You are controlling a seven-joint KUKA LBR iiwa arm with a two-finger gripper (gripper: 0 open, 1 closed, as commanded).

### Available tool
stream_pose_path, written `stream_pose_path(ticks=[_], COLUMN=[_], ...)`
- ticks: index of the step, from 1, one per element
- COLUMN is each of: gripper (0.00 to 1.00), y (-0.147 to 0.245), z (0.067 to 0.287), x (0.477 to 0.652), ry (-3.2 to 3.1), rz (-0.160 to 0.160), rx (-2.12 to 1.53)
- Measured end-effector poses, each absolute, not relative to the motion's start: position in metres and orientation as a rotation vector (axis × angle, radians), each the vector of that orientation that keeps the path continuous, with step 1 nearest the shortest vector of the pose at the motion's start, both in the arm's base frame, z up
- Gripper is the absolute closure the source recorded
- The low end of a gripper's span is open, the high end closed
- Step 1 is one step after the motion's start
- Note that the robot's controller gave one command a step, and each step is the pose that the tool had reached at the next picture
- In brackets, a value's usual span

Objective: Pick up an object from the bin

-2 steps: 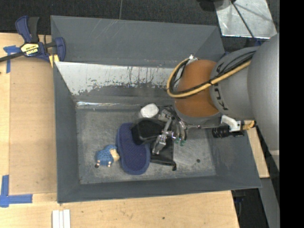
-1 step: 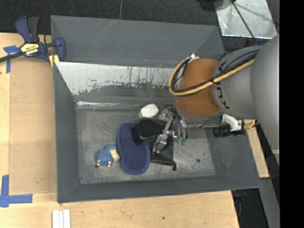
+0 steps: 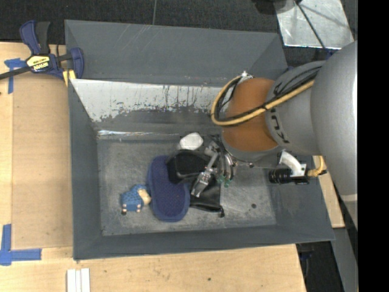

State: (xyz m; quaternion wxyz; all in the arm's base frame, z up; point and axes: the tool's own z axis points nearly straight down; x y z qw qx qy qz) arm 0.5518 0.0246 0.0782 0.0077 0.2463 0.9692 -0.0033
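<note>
My gripper (image 3: 211,170) hangs low over the middle of the bin, under the orange cover. Its metal tip is right at the edge of a black lump (image 3: 182,165) that rests on a dark blue oval pad (image 3: 164,193). A flat black piece (image 3: 208,202) lies just below the gripper on the bin floor. A small white thing (image 3: 191,142) sits behind the black lump, close to the back wall. Nothing shows clearly held by the gripper.
A small blue toy with a pale yellow part (image 3: 134,199) lies on the floor, left of the pad. A black cylinder with a white piece (image 3: 288,173) is part of my arm and hangs over the bin's right side. The arm covers the bin's right rear part.
</note>
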Motion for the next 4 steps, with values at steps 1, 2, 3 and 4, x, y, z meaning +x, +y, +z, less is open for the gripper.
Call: stream_pose_path(ticks=[1,2,3,4], gripper=[0.0,1.0,1.0,1.0], y=[0.022,0.022,0.022,0.02], z=[0.081,0.082,0.084,0.113], x=[0.554,0.554,0.554,0.553], ry=[3.037,3.038,3.041,3.045], rz=[-0.004,-0.002,-0.001,-0.002], rx=[0.774,0.772,0.772,0.771])
